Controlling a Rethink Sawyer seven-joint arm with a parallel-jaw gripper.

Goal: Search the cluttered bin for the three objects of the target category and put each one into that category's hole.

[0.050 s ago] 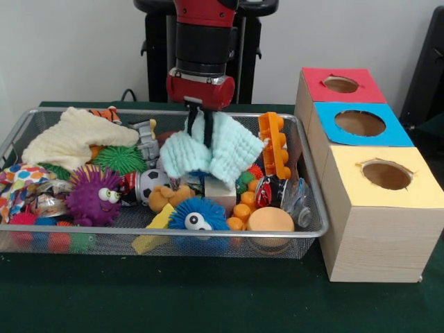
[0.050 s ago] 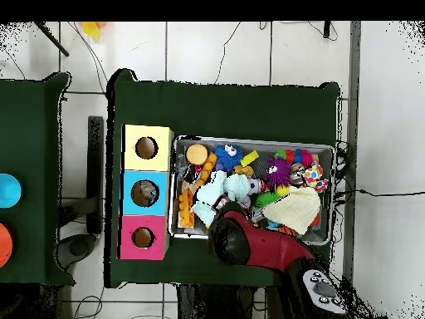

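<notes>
The gripper (image 1: 200,125) hangs over the middle of the wire bin (image 1: 313,229), its fingers clamped on a light blue cloth (image 1: 211,154) that droops to both sides above the toys. At three o'clock from the bin stands a row of three boxes: the yellow box (image 1: 378,208) nearest, then the blue box (image 1: 361,123), then the red box (image 1: 340,84), each with a round hole on top. A cream cloth (image 1: 73,139) lies at ten o'clock in the bin, with a purple spiky ball (image 1: 94,196) just below it.

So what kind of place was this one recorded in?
Probably a robotics lab set up for sorting trials: a green-covered table on a tiled floor, a wire bin crammed with toys, and wooden boxes with colour-coded holes.
</notes>
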